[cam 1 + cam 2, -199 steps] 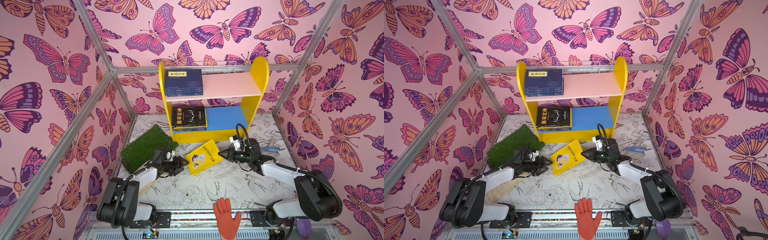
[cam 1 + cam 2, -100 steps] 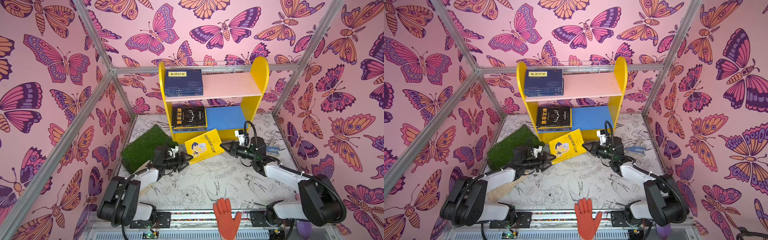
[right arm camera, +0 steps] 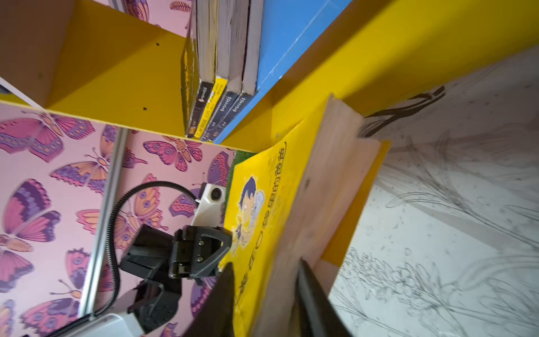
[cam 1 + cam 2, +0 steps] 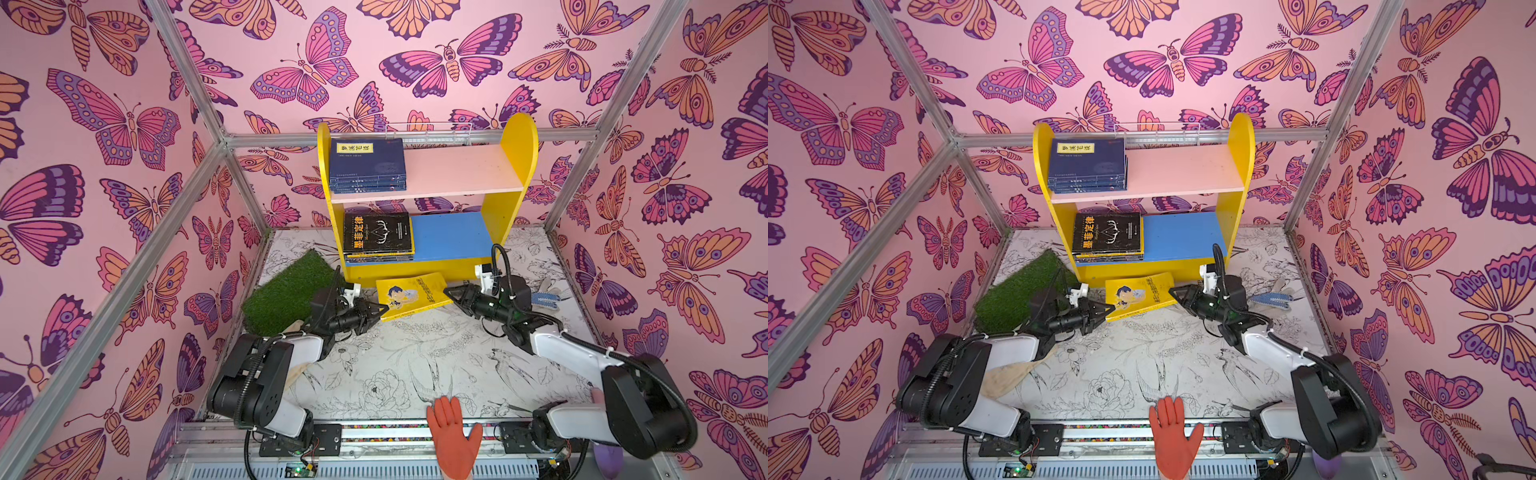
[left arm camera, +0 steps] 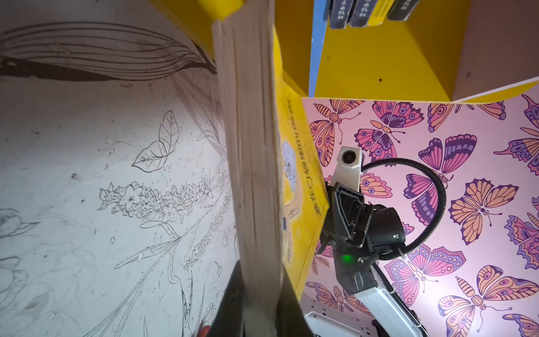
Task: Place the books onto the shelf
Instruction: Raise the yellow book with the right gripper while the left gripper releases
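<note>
Lifting the yellow paperback with a cartoon boy on its cover (image 4: pixel 411 293) up to a free board looks like the step in hand. The book lies tilted between the two end effectors, just in front of the base of the two-tier shelf with yellow round-topped side panels (image 4: pixel 515 166). Whether its far edge touches that base I cannot tell.

The left end effector (image 4: pixel 380 309) is clamped tight on the book's near corner. In the left wrist view the cream page block runs straight out from between its dark fingers (image 5: pixel 291 318). The right end effector (image 4: pixel 449 291) sits at the opposite corner, jaws partly parted around the edge. Whether a pad presses the cover I cannot tell.

A soft cover gripped by one corner will likely droop and fan, so I judge the lift should be slow and the book kept level. Its leading edge should clear the front lip before it slides in.

The bare stretch of blue lower board (image 4: pixel 453 237) lies up and beyond the right end effector. It is beside the black paperback with white antlers (image 4: pixel 378 232) that tops a flat pile. Higher and farther off, the pale pink upper board (image 4: pixel 457 170) also has room next to the stack of navy paperbacks (image 4: pixel 368 164).

The yellow cover is thin, slightly glossy card that bows at its far corner, and the page edges look rough and uneven. The shelf boards are flat, smooth and hard-edged. The desk (image 4: pixel 415 365) under both end effectors is a matt sheet printed with line-drawn flowers and birds. A bristly green fake-grass mat (image 4: pixel 286 286) lies just to the left of the left end effector.
</note>
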### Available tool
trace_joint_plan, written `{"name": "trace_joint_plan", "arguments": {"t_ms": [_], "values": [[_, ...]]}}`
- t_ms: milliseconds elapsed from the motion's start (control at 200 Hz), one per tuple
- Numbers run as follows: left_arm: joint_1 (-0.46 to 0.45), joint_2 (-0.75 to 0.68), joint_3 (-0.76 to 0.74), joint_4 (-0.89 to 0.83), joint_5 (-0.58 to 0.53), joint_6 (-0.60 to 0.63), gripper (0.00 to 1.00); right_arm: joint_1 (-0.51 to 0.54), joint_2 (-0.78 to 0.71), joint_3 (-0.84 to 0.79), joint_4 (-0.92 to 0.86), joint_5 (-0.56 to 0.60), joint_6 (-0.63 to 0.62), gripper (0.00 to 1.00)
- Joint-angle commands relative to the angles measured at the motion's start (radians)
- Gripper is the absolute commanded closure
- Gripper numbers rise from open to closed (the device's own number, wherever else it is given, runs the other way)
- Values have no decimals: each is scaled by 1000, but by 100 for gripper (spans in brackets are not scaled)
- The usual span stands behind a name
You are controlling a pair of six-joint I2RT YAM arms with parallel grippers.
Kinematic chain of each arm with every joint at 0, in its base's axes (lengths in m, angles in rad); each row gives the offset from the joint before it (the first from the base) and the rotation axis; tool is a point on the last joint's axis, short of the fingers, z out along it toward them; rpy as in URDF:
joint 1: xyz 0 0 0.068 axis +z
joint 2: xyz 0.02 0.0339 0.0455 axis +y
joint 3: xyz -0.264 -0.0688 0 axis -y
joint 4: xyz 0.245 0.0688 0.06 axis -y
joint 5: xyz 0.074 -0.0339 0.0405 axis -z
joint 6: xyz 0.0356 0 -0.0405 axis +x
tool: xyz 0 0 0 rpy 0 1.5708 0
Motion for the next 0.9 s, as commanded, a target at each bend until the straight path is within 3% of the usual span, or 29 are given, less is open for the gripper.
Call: {"name": "trace_joint_plan", "arguments": {"t_ms": [0, 70, 190, 386, 506, 671, 896], "values": [[-3, -26, -26, 104, 10, -24, 100, 7, -84, 29, -159, 120, -91, 50], [2, -33, -37, 129, 6, -31, 100, -5, -109, 13, -188, 143, -91, 45], [8, -38, -46, 167, 5, -40, 100, -41, -108, -2, -216, 70, -80, 42], [10, -44, -57, 235, -13, -40, 100, -64, -31, -3, -183, -151, -66, 40], [10, -57, -63, 246, -23, -27, 100, -64, 44, -21, -22, -263, 22, 40], [10, -86, -69, 231, -24, 0, 100, -64, 102, -41, 145, -293, 126, 40], [9, -158, -83, 158, 0, 96, 100, -64, 136, -34, 236, -297, 181, 45]]}}
